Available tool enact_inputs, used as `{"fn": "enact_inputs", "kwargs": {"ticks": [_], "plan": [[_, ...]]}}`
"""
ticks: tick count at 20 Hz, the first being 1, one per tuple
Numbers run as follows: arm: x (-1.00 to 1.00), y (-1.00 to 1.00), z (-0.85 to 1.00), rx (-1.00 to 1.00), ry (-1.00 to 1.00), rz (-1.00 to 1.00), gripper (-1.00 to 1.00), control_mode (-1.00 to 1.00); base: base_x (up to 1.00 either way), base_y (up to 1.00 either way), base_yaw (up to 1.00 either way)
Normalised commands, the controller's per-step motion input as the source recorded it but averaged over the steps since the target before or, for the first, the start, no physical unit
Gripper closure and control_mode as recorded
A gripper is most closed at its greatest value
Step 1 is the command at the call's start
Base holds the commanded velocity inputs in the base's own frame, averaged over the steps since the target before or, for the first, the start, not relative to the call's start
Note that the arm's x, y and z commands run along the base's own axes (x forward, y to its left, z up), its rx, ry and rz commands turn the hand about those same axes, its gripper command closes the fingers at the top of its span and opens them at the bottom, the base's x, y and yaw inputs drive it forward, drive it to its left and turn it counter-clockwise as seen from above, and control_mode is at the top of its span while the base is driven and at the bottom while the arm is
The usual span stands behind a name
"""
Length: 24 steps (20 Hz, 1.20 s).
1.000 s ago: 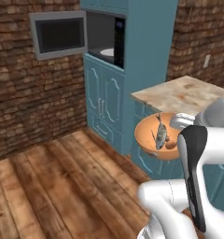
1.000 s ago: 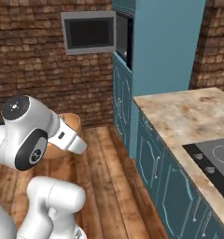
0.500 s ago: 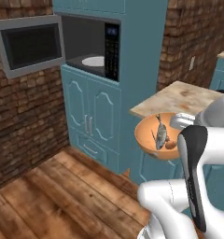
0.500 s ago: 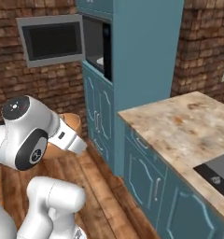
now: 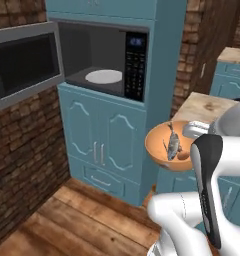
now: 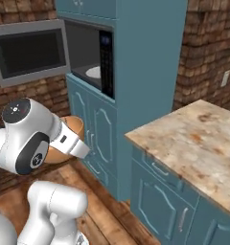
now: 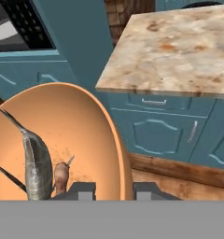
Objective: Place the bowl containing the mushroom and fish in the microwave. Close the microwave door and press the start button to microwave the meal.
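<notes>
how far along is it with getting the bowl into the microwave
Done: the bowl, with the fish and mushroom in it, is picked up, its rim in the gripper, and the microwave door stands open. In hand: carrying it toward the microwave. Left: set it on the turntable, shut the door, press start.

Light is even and fairly bright in all three views — flat rendered lighting with no single visible source. The microwave (image 5: 104, 62) cavity is the darkest zone, its turntable (image 5: 104, 76) standing out pale against it. The door (image 5: 24, 62) window reads as dull dark glass with no glare. The bowl (image 7: 58, 140) is softly shaded, darker toward its upper inner wall, and the fish (image 7: 37, 163) casts almost no shadow. The table (image 6: 198, 139) top is bright and mottled; the cabinet fronts below it sit in mild shade. Edges look soft and slightly pixelated — low-resolution, with no lens distortion or motion blur.
</notes>
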Motion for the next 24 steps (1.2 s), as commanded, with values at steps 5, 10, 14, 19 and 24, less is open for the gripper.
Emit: {"fn": "enact_inputs", "kwargs": {"ticks": [5, 10, 14, 19, 24], "plan": [[0.0, 0.0, 0.0, 0.0, 0.0, 0.0, 1.0, 1.0, 0.76, 1.0, -0.31], [0.0, 0.0, 0.0, 0.0, 0.0, 0.0, 1.0, 1.0, 0.71, 1.0, -0.31], [0.0, 0.0, 0.0, 0.0, 0.0, 0.0, 1.0, 1.0, 0.69, 1.0, -0.34], [0.0, 0.0, 0.0, 0.0, 0.0, 0.0, 1.0, 1.0, 0.56, 0.98, -0.33], [0.0, 0.0, 0.0, 0.0, 0.0, 0.0, 1.0, 1.0, 0.46, 0.63, -0.32]]}}
